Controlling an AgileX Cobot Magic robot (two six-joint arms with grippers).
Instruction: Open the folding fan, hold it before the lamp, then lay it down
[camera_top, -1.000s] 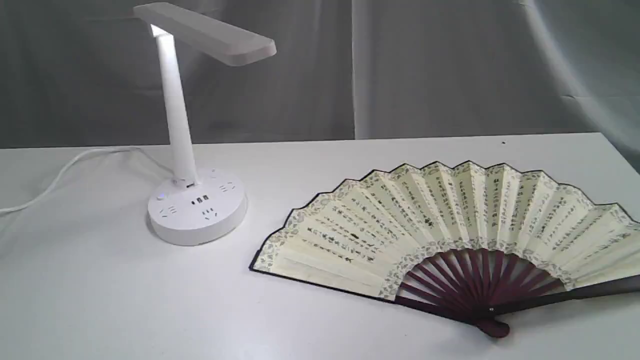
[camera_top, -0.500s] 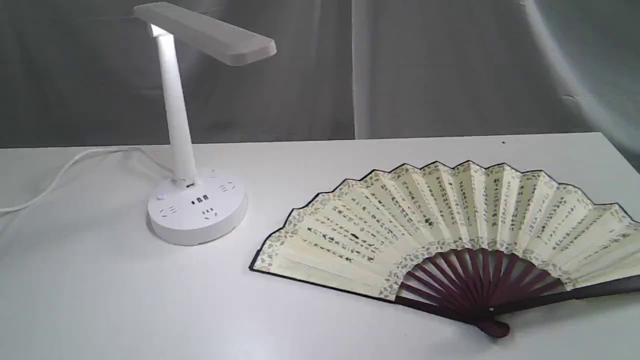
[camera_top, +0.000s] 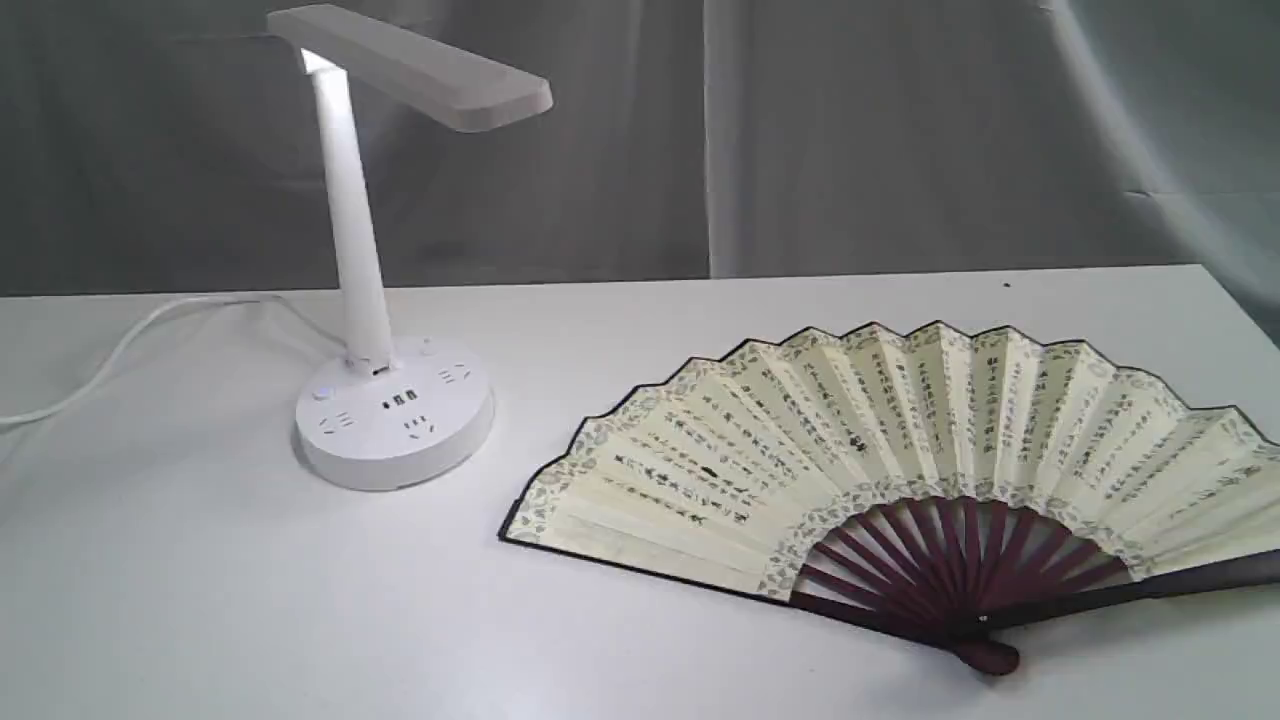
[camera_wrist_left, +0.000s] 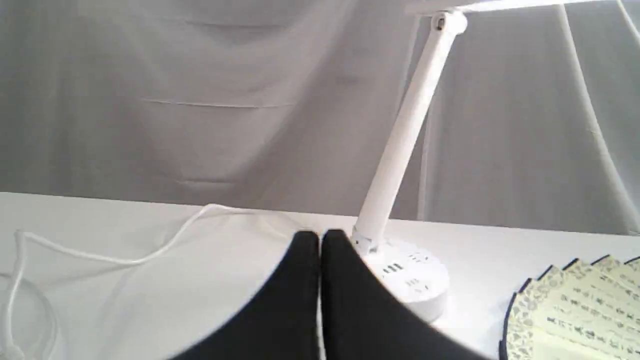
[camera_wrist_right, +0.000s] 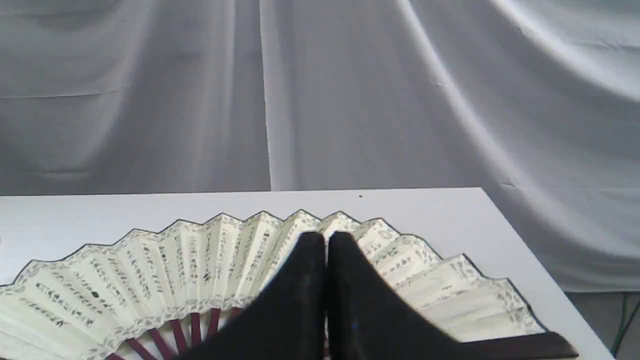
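Note:
The folding fan (camera_top: 880, 450) lies spread open and flat on the white table (camera_top: 200, 600), cream leaf with black calligraphy facing up, maroon ribs meeting at the pivot near the front edge. The fan (camera_wrist_right: 165, 270) also fills the right wrist view, and the fan's edge (camera_wrist_left: 575, 310) shows in the left wrist view. The white lamp (camera_top: 370, 300) stands to the fan's left, lit, head tilted over the table; the lamp (camera_wrist_left: 400, 165) appears beyond the left gripper. My left gripper (camera_wrist_left: 320, 237) is shut and holds nothing. My right gripper (camera_wrist_right: 326, 237) is shut, above the fan, holding nothing. Neither gripper shows in the exterior view.
The lamp's white cord (camera_top: 130, 345) trails left across the table; the cord (camera_wrist_left: 125, 255) loops across the left wrist view. A grey cloth backdrop (camera_top: 850, 140) hangs behind the table. The table's right edge (camera_wrist_right: 525, 250) lies close to the fan.

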